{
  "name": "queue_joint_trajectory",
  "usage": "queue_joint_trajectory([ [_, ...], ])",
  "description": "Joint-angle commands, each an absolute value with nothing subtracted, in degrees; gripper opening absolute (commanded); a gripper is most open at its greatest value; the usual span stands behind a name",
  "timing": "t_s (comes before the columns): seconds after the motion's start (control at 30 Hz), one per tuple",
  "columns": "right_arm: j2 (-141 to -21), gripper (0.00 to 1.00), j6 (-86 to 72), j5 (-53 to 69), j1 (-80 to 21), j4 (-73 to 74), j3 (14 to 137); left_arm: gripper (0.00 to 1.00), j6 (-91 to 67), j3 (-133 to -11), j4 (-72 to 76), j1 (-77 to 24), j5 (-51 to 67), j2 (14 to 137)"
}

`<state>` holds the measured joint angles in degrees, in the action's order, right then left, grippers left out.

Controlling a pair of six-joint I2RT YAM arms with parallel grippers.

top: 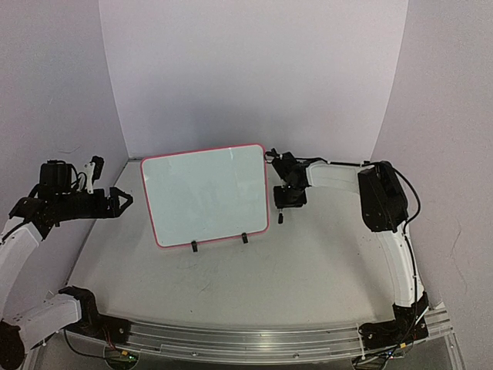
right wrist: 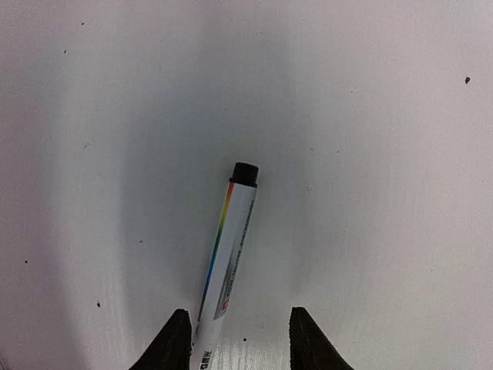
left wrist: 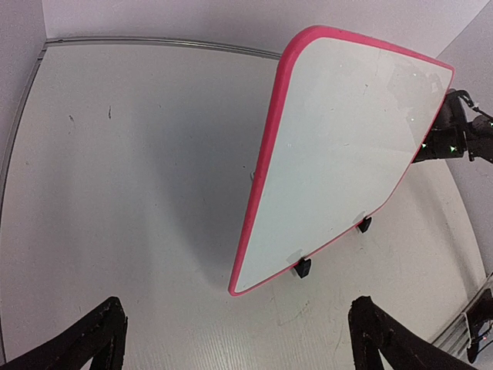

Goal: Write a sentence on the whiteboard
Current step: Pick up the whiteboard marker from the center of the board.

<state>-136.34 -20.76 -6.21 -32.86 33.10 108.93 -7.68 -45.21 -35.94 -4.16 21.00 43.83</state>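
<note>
While it is propped upright on two small black feet (top: 194, 247), the whiteboard (top: 205, 193) is shown at the centre of the top external frame. Its pink-red rim encloses a plain white face that is turned toward the lower edge of the frame. It is carried by the pale worktop (top: 293, 285), in front of a white backdrop (top: 254, 69). Just right of the board's upper right corner, the right hand (top: 286, 202) is seen pointing downward, close to the rim; whether the rim is touched cannot be told. In the right wrist view, a marker (right wrist: 231, 247) with a white barrel, a rainbow stripe and a black end lies on the worktop between that hand's two open dark fingers (right wrist: 176, 339), nearer the one at the lower left of the frame. At the left of the top external frame, the left hand (top: 125, 202) is held apart from the board, level with its middle, with its fingers spread wide.
</note>
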Motion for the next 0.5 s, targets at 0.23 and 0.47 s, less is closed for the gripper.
queue_joint_trajectory([
  [0.23,-137.47,0.30,-25.30,-9.27,-31.89,34.80,107.82,0.99,-7.49,-46.67,-33.95,-3.94,22.11,43.33],
  [0.47,-134.57,0.18,-26.82,-10.38,-30.76,34.79,103.12,0.99,-7.47,-46.66,-34.00,-3.95,22.14,43.26],
])
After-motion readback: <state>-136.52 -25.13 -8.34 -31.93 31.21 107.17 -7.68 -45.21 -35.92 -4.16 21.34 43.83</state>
